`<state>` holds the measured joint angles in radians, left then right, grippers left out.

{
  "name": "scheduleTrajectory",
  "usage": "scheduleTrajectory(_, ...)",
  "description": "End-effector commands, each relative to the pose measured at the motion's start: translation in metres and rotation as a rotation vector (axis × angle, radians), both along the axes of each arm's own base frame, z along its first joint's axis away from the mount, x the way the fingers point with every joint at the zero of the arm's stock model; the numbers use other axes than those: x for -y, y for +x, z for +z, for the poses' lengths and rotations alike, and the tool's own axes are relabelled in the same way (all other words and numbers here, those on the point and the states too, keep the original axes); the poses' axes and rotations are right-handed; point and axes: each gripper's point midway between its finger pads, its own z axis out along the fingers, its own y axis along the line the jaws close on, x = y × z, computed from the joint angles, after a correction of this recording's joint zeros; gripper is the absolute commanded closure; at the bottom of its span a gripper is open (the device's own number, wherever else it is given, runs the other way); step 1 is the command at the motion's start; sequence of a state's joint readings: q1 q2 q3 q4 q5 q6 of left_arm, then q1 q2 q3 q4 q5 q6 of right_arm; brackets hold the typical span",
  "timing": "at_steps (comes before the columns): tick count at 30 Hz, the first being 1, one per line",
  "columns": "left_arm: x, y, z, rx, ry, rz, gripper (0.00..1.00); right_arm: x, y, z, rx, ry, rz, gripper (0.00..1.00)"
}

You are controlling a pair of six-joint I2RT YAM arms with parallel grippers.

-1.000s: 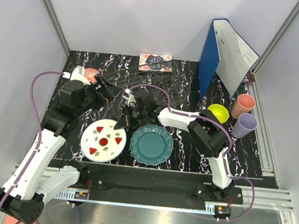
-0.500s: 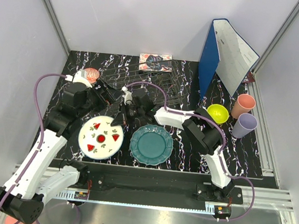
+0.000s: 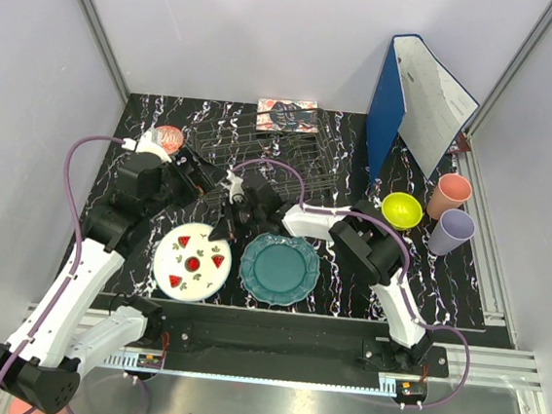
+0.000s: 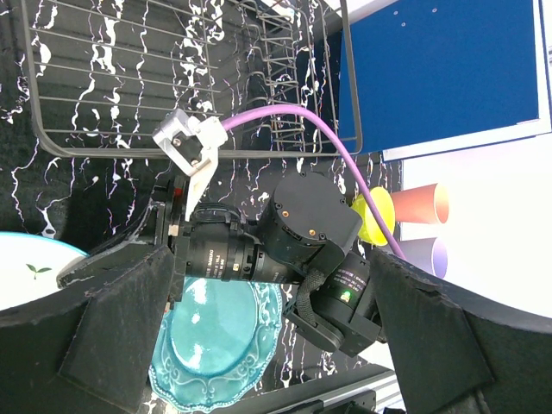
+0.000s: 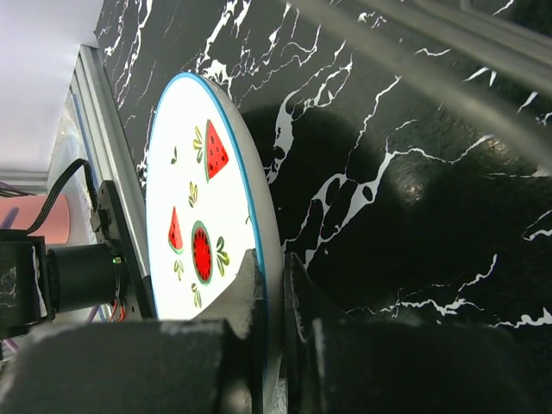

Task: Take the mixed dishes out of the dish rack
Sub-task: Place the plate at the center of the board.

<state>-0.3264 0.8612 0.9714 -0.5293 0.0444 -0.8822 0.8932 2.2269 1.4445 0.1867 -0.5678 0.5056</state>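
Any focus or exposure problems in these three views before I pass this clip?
Top view: evenly lit, sharp throughout. Left wrist view: its own fingers dark and soft, white background at right blown out. Right wrist view: watermelon plate sharp, rack wire across the top corner blurred.

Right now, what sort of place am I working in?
Most likely a lab test cell, not a kitchen: bare grey walls held by metal posts, a marble-print table, and a dish rack near an office binder.
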Motion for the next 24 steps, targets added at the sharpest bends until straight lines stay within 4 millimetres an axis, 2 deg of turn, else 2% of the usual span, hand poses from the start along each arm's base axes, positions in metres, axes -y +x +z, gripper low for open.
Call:
scheduleTrajectory(1,0.0,0.007,0.008,0.043,0.005,0.007,0.01,0.037,-0.034,-0.067,-0.282,-0.211,-0.058,1.0)
scheduleTrajectory(4,0.001,0.006,0.008,0.041,0.005,0.004,0.01,0.039,-0.032,-0.07,-0.281,-0.225,-0.071,0.99)
scheduleTrajectory(6,0.001,0.006,0.009,0.042,0.002,0.003,0.01,0.041,-0.033,-0.071,-0.289,-0.233,-0.078,0.86)
scheduleTrajectory(7,0.001,0.006,0.01,0.046,0.003,0.004,0.01,0.042,-0.032,-0.069,-0.285,-0.232,-0.081,0.74)
scheduleTrajectory(10,0.001,0.006,0.009,0.046,0.004,0.004,0.01,0.045,-0.032,-0.066,-0.277,-0.236,-0.099,0.6)
scheduleTrajectory(13,0.002,0.006,0.008,0.041,-0.001,0.0,0.01,0.047,-0.032,-0.059,-0.265,-0.232,-0.106,0.55)
scheduleTrajectory(18,0.004,0.005,0.008,0.041,-0.01,-0.005,0.01,0.05,-0.029,-0.049,-0.24,-0.23,-0.126,0.39)
scheduleTrajectory(20,0.004,0.005,0.009,0.044,-0.014,-0.005,0.01,0.054,-0.028,-0.049,-0.224,-0.241,-0.142,0.33)
scheduleTrajectory(24,0.005,0.004,0.007,0.037,-0.018,-0.006,0.01,0.067,-0.028,-0.054,-0.204,-0.296,-0.177,0.27)
